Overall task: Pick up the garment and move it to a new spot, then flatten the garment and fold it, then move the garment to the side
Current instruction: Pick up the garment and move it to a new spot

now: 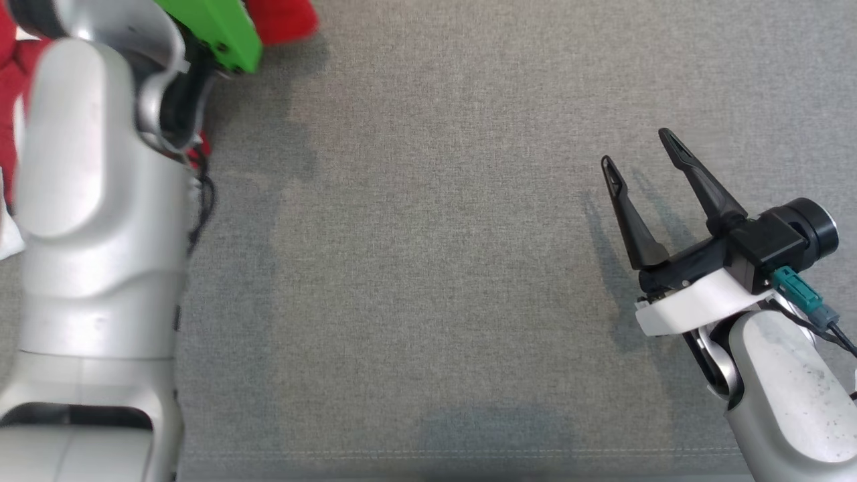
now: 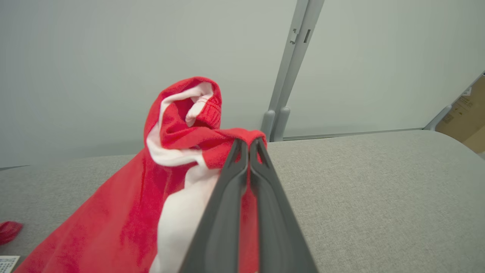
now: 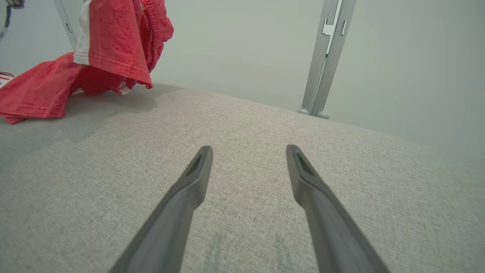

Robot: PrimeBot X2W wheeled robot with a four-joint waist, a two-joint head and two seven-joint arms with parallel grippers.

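The garment (image 2: 125,216) is red cloth with white panels, bunched at the far left of the grey table. In the left wrist view my left gripper (image 2: 249,143) is shut on a red fold of the garment, and part of the cloth is lifted off the surface. The right wrist view shows the garment (image 3: 113,41) hanging at top left, its lower part resting on the table. In the head view the garment (image 1: 281,19) peeks out at the top left behind my pale left forearm. My right gripper (image 1: 641,151) stands open over bare table at the right, holding nothing.
The grey fabric table (image 1: 428,268) stretches wide between the arms. A grey upright post (image 3: 327,57) stands beyond the far edge against a pale wall. A brown cardboard box (image 2: 464,117) shows past the table's right end. A green part (image 1: 221,30) sits on my left wrist.
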